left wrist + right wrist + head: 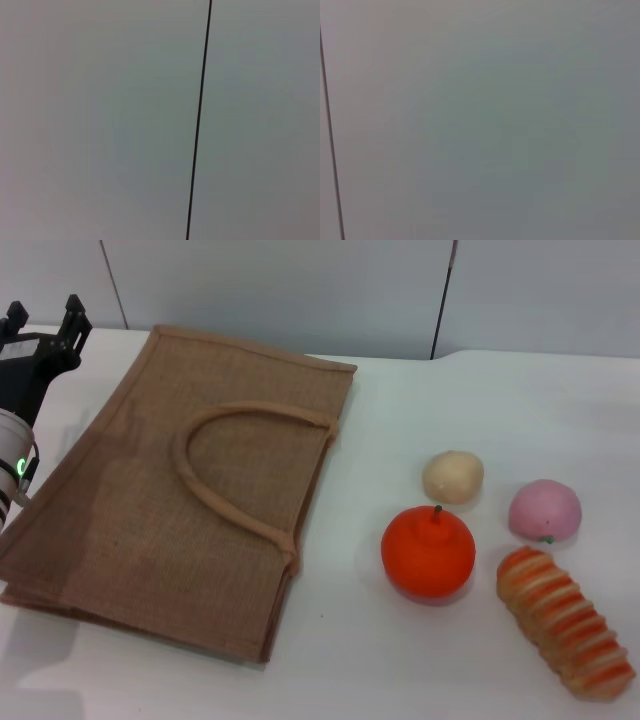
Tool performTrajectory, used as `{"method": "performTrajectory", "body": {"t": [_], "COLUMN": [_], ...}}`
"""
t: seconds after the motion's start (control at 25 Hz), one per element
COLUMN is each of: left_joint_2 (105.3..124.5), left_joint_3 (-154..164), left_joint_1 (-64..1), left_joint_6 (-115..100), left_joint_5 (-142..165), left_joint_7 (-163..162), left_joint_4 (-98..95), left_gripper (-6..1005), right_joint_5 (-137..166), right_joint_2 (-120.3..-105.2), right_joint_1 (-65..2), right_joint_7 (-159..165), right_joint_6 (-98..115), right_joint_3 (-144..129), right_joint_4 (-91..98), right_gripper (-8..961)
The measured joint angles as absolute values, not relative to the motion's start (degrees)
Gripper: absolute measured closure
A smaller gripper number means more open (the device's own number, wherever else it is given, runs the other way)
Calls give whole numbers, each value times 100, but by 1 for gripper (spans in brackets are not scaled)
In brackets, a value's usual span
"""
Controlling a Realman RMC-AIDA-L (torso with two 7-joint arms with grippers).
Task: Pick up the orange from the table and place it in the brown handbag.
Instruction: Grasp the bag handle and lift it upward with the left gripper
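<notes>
The orange (pixel 428 551), bright orange-red with a small stem nub, sits on the white table (pixel 400 660) right of centre. The brown handbag (pixel 190 490), a tan woven jute tote, lies flat at the left with its arched handles (pixel 245 465) on top. My left gripper (pixel 45 320) is at the far left edge, beyond the bag's far left corner, with its two black fingers apart and empty. My right gripper is out of view. Both wrist views show only a plain grey wall with a dark seam.
A pale beige ball (pixel 453 477) lies just beyond the orange. A pink round fruit (pixel 545 510) lies to its right. A long orange-and-cream striped ridged piece (pixel 565 622) lies at the front right. A grey panelled wall (pixel 350 290) stands behind the table.
</notes>
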State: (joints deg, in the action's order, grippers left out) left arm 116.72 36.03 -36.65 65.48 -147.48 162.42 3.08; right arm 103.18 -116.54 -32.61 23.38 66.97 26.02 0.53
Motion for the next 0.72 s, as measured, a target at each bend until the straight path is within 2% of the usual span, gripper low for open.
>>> {"method": "performTrajectory", "body": {"t": [0.72], "left_joint_2": [11672], "left_joint_3": [3603], "left_joint_1": [-3665], "left_joint_6": [6548], "left_joint_5": [-14748], "left_joint_7": [16249], "left_joint_4": [308], "left_gripper": [264], "right_joint_5": [10318], "right_joint_2": [-11654], "right_joint_1": [-3261], "right_joint_7": [2338], "right_joint_6": [6697], "right_joint_3": [2593], "right_joint_4": [54], "right_gripper": [68]}}
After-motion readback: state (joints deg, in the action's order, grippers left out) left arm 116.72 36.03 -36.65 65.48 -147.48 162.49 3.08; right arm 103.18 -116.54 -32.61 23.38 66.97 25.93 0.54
